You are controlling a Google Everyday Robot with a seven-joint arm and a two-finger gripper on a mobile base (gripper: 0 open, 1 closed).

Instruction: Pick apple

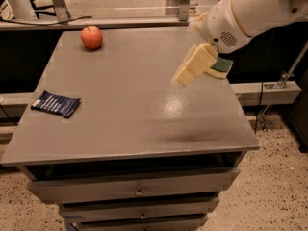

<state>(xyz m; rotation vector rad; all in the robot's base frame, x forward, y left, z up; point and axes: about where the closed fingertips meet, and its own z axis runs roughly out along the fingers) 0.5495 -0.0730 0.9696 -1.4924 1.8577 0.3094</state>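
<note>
The apple is small, round and red-orange, and sits at the far left corner of the grey tabletop. My gripper hangs from the white arm that reaches in from the upper right. It is above the right part of the table, far to the right of the apple and not touching it. It holds nothing that I can see.
A green-and-yellow sponge lies at the right edge, partly hidden behind the gripper. A dark blue packet lies near the left edge. Drawers are below the tabletop. A metal rail and cables run behind the table.
</note>
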